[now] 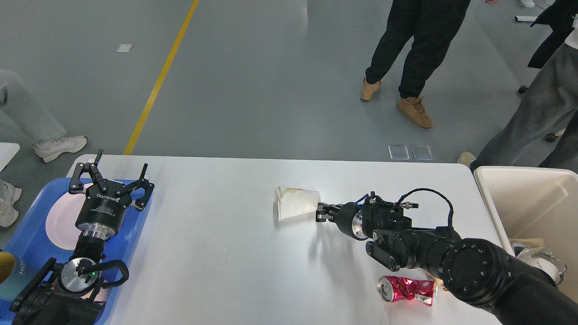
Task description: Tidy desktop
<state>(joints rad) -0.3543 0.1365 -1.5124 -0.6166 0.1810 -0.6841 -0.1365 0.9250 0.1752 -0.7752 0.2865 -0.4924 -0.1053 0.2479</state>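
Nearest, a crushed red can (406,289) lies on its side on the white desk (216,253), close to the near edge and just beside the thick part of the right arm. At the lower left, the left arm rises over a blue tray (135,225) that sits on the desk's left end; a white plate (58,221) lies in the tray, partly behind the arm. The left gripper (119,171) points away from the camera, its jaws spread wide with nothing between them.

Further in, the right gripper (321,212) reaches leftward above the middle of the desk. Its tips meet the rim of a crumpled white paper cup (295,203) lying on its side; the jaws are seen small and dark, closed together, but whether they grip the cup cannot be told.

At the right end, a cream bin (528,198) stands against the desk, with crumpled rubbish inside.

Beyond the desk, grey floor with a yellow line (160,79) and several people's legs.
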